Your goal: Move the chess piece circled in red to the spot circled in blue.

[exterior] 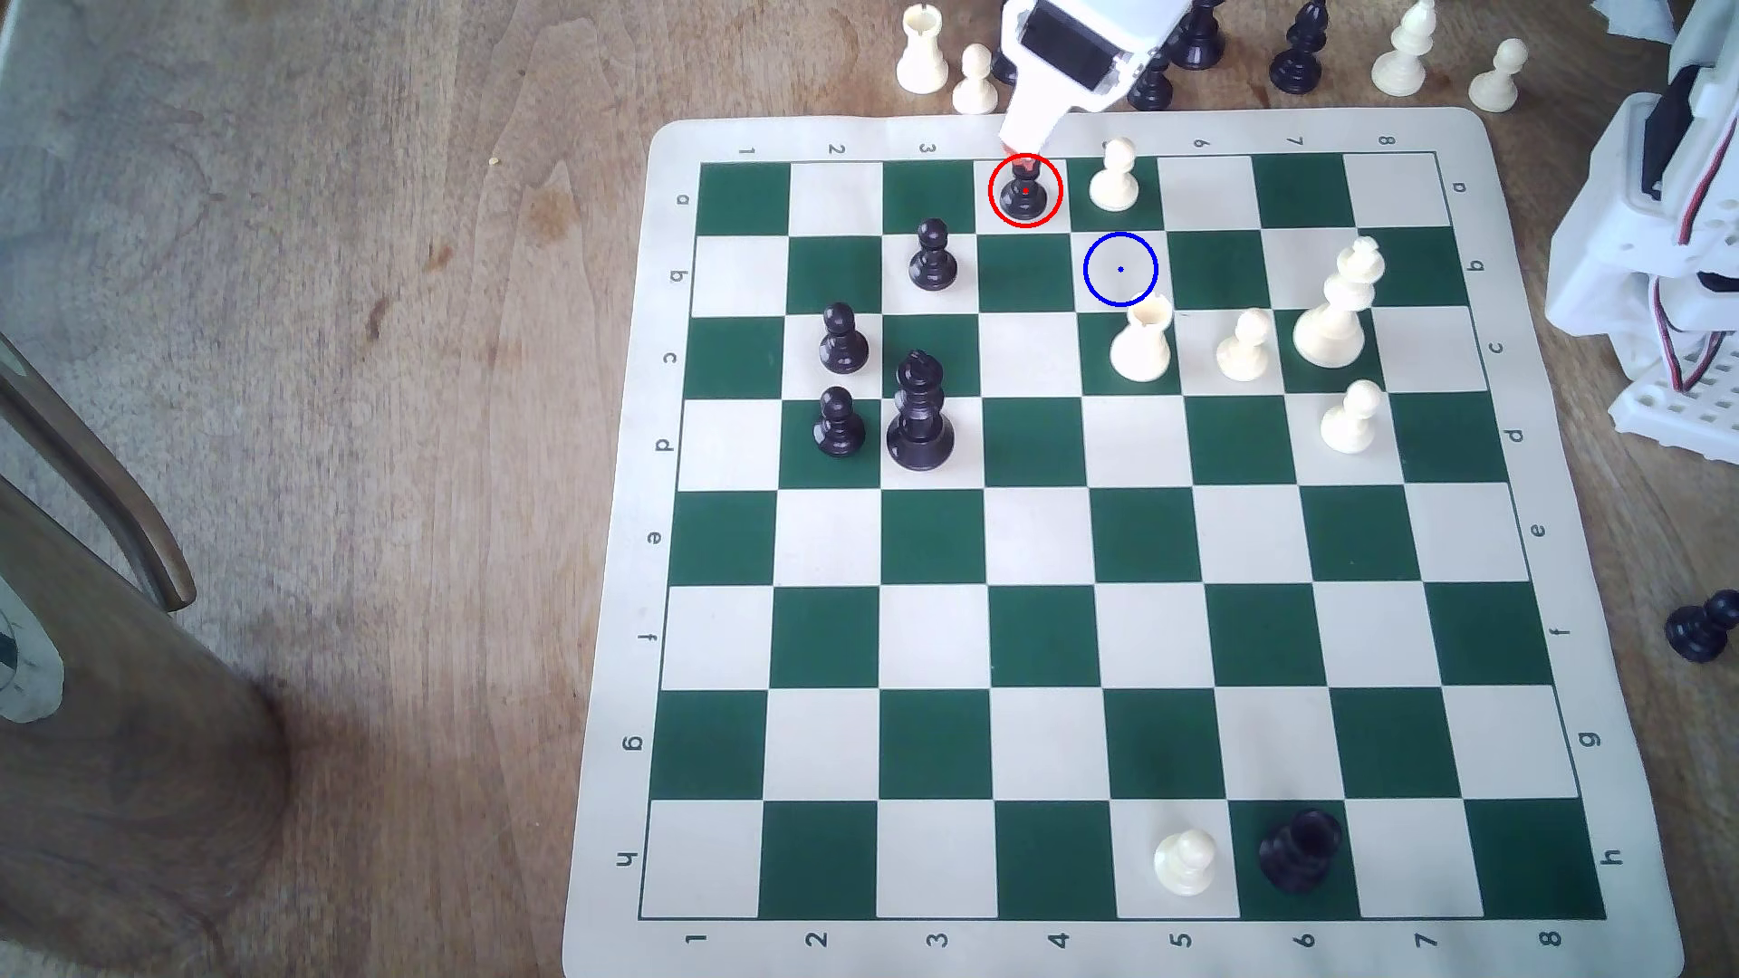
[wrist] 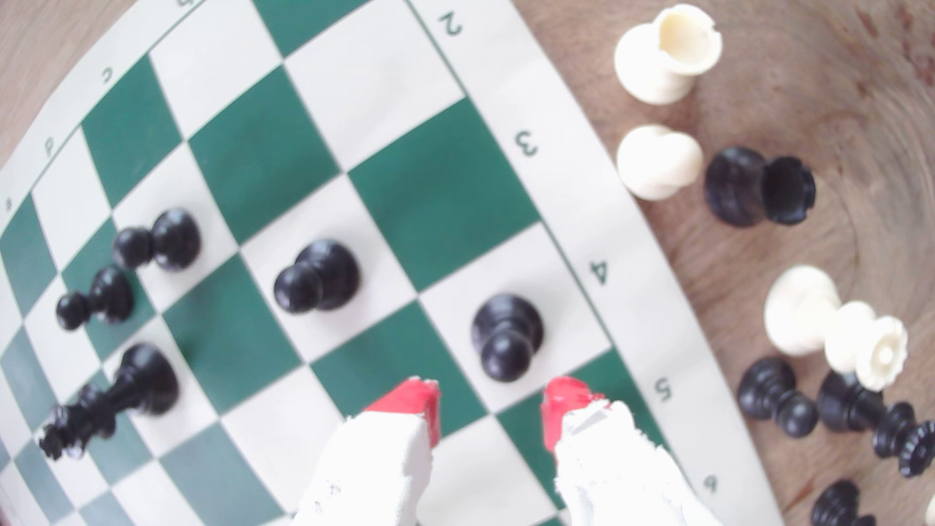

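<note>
Above the black pawn (exterior: 1024, 191), the gripper (wrist: 491, 404) partly hides its head, red-tipped jaws apart; four black pawns stand on the board (exterior: 1082, 649).

The board's border (exterior: 612, 658) carries numbers 1–8 and letters a–h.

I see a black king (exterior: 919, 414) beside three black pawns (exterior: 843, 340) on the green-and-cream board (exterior: 1035, 545), and cream pieces (exterior: 1140, 343) clustered toward the exterior view's right.
</note>
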Robot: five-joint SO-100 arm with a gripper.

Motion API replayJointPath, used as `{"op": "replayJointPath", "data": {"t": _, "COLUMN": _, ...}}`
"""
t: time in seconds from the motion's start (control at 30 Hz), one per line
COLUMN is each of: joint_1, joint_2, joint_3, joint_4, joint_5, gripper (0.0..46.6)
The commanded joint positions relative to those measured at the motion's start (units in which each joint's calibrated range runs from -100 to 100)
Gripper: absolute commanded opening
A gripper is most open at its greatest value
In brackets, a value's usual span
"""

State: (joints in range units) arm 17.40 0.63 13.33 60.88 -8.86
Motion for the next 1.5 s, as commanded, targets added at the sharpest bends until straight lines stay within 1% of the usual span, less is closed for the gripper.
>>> {"op": "replayJointPath", "data": {"t": 0.0, "joint_1": 1.3, "joint_2": -0.4, "joint_3": -3.4, "joint_4": -3.3, "joint_5": 0.0, "gripper": 14.3}}
{"op": "replayJointPath", "data": {"t": 0.13, "joint_1": 2.0, "joint_2": 1.9, "joint_3": -2.7, "joint_4": -6.7, "joint_5": 0.2, "gripper": 13.9}}
{"op": "replayJointPath", "data": {"t": 0.3, "joint_1": 1.3, "joint_2": 3.6, "joint_3": -1.4, "joint_4": -6.9, "joint_5": 0.2, "gripper": 11.8}}
{"op": "replayJointPath", "data": {"t": 0.47, "joint_1": 0.5, "joint_2": 4.0, "joint_3": -0.8, "joint_4": -7.0, "joint_5": 0.0, "gripper": 12.0}}
{"op": "replayJointPath", "data": {"t": 0.57, "joint_1": 0.2, "joint_2": 4.0, "joint_3": 1.5, "joint_4": -8.5, "joint_5": 0.0, "gripper": 12.8}}
{"op": "replayJointPath", "data": {"t": 0.8, "joint_1": -0.1, "joint_2": 4.1, "joint_3": 4.2, "joint_4": -9.9, "joint_5": 0.3, "gripper": 12.8}}
{"op": "replayJointPath", "data": {"t": 0.97, "joint_1": -0.2, "joint_2": 4.1, "joint_3": 5.4, "joint_4": -9.9, "joint_5": 0.3, "gripper": 11.6}}
{"op": "replayJointPath", "data": {"t": 1.33, "joint_1": -0.2, "joint_2": 4.2, "joint_3": 6.3, "joint_4": -11.6, "joint_5": 0.2, "gripper": 12.3}}
{"op": "replayJointPath", "data": {"t": 1.47, "joint_1": -0.2, "joint_2": 4.2, "joint_3": 6.5, "joint_4": -11.7, "joint_5": 0.3, "gripper": 10.3}}
